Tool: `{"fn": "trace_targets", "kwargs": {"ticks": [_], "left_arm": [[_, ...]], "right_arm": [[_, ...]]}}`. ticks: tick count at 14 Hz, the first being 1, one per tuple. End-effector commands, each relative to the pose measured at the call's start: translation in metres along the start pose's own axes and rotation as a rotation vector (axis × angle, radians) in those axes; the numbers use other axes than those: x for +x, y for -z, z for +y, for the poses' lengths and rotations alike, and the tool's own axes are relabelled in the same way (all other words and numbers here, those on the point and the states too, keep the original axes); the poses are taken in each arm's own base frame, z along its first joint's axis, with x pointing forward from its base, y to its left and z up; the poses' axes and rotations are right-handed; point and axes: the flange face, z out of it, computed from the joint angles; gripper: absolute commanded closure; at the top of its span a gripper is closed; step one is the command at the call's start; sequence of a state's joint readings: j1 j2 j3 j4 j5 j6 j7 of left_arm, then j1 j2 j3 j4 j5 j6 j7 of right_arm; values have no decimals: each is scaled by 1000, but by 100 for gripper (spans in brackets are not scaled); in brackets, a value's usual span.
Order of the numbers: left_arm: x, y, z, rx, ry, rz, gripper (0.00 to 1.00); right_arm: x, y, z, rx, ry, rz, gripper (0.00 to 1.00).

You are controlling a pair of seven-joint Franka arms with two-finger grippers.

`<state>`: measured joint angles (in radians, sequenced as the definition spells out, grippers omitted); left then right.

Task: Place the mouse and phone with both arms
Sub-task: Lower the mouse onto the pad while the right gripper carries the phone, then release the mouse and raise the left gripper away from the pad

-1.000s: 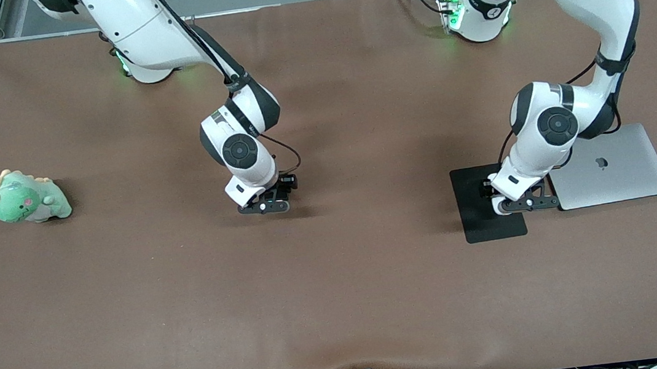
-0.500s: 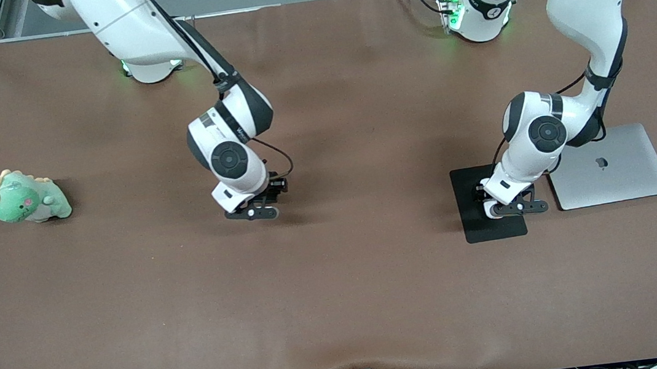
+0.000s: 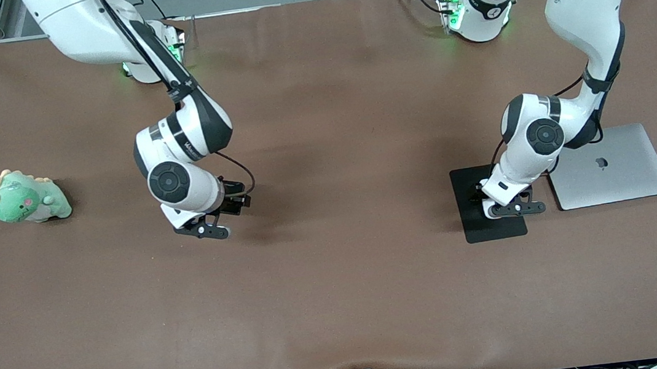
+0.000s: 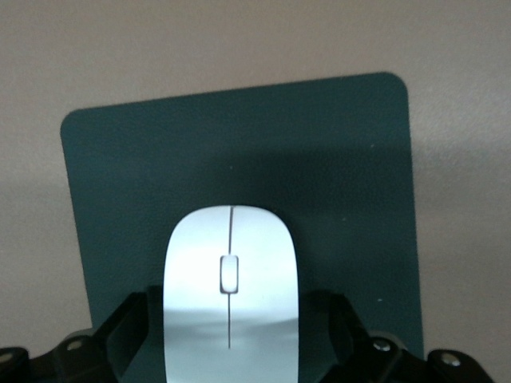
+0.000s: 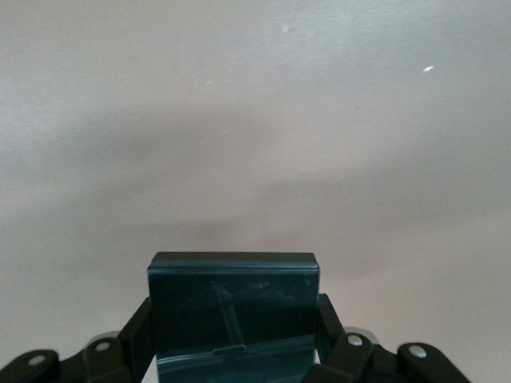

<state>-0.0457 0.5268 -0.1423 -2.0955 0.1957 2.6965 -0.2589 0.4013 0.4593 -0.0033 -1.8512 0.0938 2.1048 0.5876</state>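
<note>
My left gripper (image 3: 516,209) is open around the white mouse (image 4: 230,291), which lies on the flat black mouse pad (image 3: 482,226), which also shows in the left wrist view (image 4: 239,159). My right gripper (image 3: 202,230) is shut on the black phone (image 5: 233,311) and holds it over bare brown table toward the right arm's end. In the front view each arm's hand hides the mouse and the phone.
A closed silver laptop (image 3: 611,168) lies beside the mouse pad toward the left arm's end. A green plush dinosaur (image 3: 26,199) sits at the right arm's end. The brown table cover (image 3: 342,306) spreads across the table.
The right arm has carried the phone toward its own end of the table and slightly nearer the camera. The left gripper has lowered the mouse onto the mouse pad and opened.
</note>
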Motion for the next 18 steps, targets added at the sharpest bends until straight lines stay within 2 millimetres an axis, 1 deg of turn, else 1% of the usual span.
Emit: {"fn": "trace_targets", "kwargs": {"ticks": [1, 2, 3, 4, 6, 8, 9, 10, 11, 12, 13, 14, 16, 17, 18], "left_arm": [[13, 37, -3, -3, 4, 55, 0], [17, 54, -6, 7, 2, 58, 0], [23, 70, -7, 21, 1, 46, 0], [30, 85, -9, 35, 3, 25, 0], [45, 108, -11, 60, 1, -36, 0], [56, 132, -12, 71, -12, -70, 0], [59, 145, -13, 77, -20, -89, 0], [60, 163, -14, 69, -20, -108, 0], [61, 184, -17, 44, -27, -126, 0], [61, 206, -26, 21, -23, -140, 0], [60, 228, -32, 10, -15, -146, 0], [55, 248, -32, 14, -15, -151, 0], [44, 287, -33, 24, -12, -147, 0], [36, 305, -34, 30, -11, -151, 0], [30, 322, -34, 31, -7, -150, 0]], "right_arm": [[4, 17, 47, 7, 22, -10, 100], [11, 19, 68, 15, 31, -13, 100], [13, 24, 78, 21, 44, -9, 100], [13, 23, 90, 21, 55, -15, 100], [27, 20, 131, 33, 85, -29, 100], [28, 12, 153, 36, 120, -39, 100], [31, 8, 170, 40, 134, -45, 100], [33, 7, 182, 43, 153, -47, 100], [35, 4, 194, 40, 173, -49, 100], [37, -1, 206, 43, 190, -54, 100], [37, -9, 220, 50, 203, -49, 100], [34, -16, 225, 49, 220, -42, 100], [28, -33, 242, 44, 220, -25, 100], [24, -39, 245, 37, 225, -13, 100], [24, -43, 253, 26, 225, -9, 100]]}}
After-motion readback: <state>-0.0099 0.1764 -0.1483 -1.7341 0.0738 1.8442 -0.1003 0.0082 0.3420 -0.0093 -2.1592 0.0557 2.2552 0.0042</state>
